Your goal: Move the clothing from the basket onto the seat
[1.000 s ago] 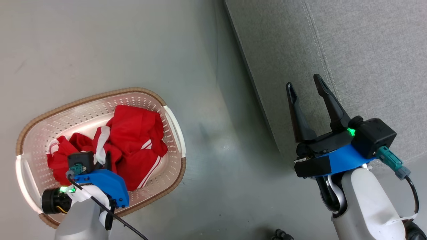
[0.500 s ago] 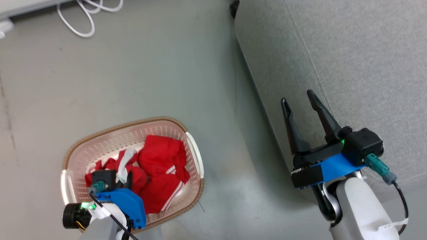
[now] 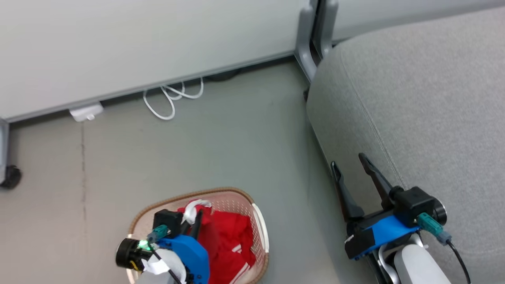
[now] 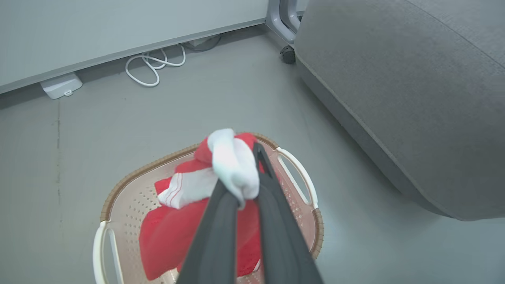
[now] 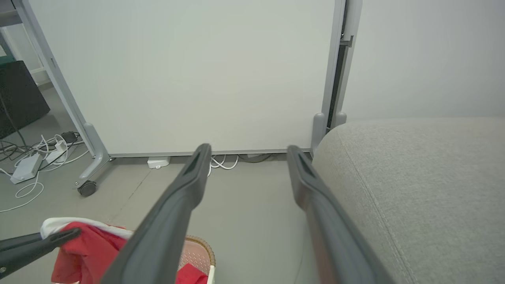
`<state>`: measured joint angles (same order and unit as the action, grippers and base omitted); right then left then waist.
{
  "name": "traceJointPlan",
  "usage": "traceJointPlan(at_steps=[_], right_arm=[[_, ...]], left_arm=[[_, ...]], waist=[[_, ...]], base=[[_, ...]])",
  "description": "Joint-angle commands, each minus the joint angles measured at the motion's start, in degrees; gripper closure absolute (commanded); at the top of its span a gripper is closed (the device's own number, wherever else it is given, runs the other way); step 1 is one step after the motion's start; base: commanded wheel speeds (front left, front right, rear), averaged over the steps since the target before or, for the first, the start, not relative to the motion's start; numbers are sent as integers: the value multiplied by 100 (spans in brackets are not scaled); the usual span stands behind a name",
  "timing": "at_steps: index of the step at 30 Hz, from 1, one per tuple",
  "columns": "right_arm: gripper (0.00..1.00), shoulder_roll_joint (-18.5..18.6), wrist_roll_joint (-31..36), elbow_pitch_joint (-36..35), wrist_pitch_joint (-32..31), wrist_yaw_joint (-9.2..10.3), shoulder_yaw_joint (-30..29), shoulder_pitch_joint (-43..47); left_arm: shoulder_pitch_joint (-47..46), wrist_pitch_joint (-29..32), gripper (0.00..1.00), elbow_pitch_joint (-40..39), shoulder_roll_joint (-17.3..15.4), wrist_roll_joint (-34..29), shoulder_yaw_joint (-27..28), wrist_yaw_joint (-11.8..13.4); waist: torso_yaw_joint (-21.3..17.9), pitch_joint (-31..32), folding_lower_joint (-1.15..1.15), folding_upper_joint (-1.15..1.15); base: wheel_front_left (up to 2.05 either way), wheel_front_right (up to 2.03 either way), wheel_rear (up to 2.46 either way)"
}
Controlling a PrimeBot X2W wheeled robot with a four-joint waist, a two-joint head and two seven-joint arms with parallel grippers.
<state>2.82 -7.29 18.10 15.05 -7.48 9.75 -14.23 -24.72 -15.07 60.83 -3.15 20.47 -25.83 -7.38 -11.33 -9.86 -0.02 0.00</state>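
Two grippers, status? —ana
Left gripper [image 4: 244, 177]: long dark fingers [image 4: 217, 236] pinched tight on the clothing [image 4: 177, 236], clamped on a bunched white trim [image 4: 232, 161] at the top of the soft red fabric. Right gripper [image 3: 348, 161]: jaws spread wide, empty, tips beside the seat's rounded edge. —raj
Where's the clothing? —ana
Gripped end is held above the basket [image 3: 221, 191]. The rest hangs crumpled down into it. Red folds with thin white stripes lie against the perforated wall. —raj
Basket build? —ana
Oval, cream plastic, rows of small holes, brown woven-look rim. Smooth white loop handle [image 4: 300, 173] on the side toward the seat [image 3: 414, 98]. Sits on smooth grey floor [image 3: 197, 150], near the seat, not touching. —raj
Seat? —ana
Grey woven upholstery, rounded corner, one stitched seam along the top. Behind it: flat pale partition panel [image 3: 138, 47] on grey legs, loose coil of white cable [image 3: 169, 102] at its foot. —raj
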Motion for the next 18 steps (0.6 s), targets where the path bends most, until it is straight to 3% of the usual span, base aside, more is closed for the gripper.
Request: traceJointPlan(at_steps=[1,18], right_arm=[[0,11,34,35,19,-2,9,101],[0,11,69,57,-134,-2,112,673]], left_arm=[[9,-16,100,-129,12,113,-180,-14],[-832,-16,100,-1386,-8,1219,-1798,-15]], waist=[[285,409,2,0],[829,1150,2,0]], base=[[0,0,0],[0,0,0]])
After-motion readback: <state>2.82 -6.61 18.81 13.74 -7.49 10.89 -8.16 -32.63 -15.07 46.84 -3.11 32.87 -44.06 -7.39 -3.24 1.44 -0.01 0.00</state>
